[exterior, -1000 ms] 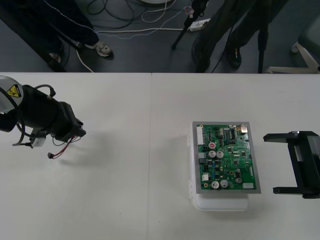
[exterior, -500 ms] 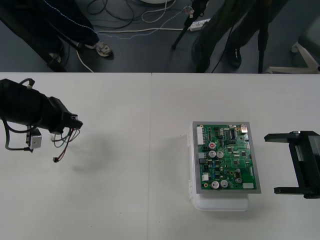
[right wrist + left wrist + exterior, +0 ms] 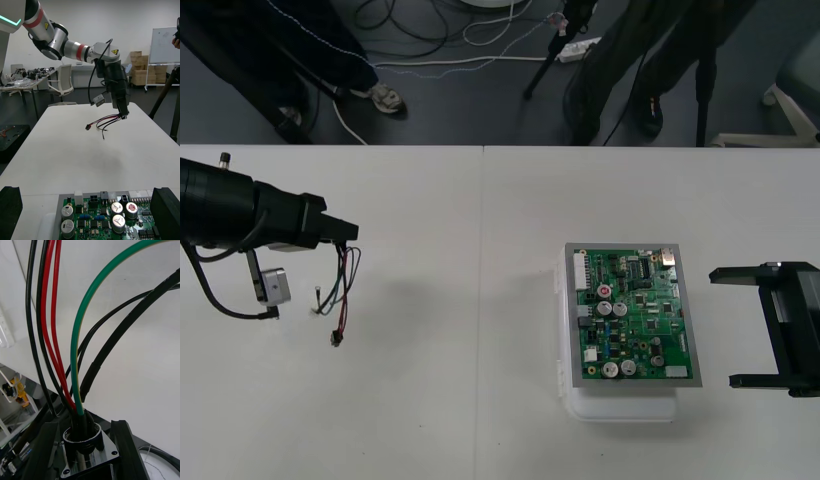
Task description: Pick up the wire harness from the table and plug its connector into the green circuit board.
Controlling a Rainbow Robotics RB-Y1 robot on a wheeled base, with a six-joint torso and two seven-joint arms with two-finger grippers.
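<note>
Left gripper [image 3: 350,232]: well left of the board [image 3: 632,315], held above the table [image 3: 480,420]. Its fingers [image 3: 125,450] are closed on the harness [image 3: 340,290], clamping the round metal socket [image 3: 82,435], with the flange lying between them. Red, black and green wires [image 3: 77,352] come out of the socket.

From the right wrist view, the harness hangs in the air off the fingertips, clear of the table. The plug [image 3: 335,340] is at the loose end, far left of the board.

Right gripper [image 3: 720,327]: just right of the board, level with it. Fingers [image 3: 167,213] are spread wide with nothing gripped, and the board's edge shows between them.

The board sits flat on its white base [image 3: 620,408].
</note>
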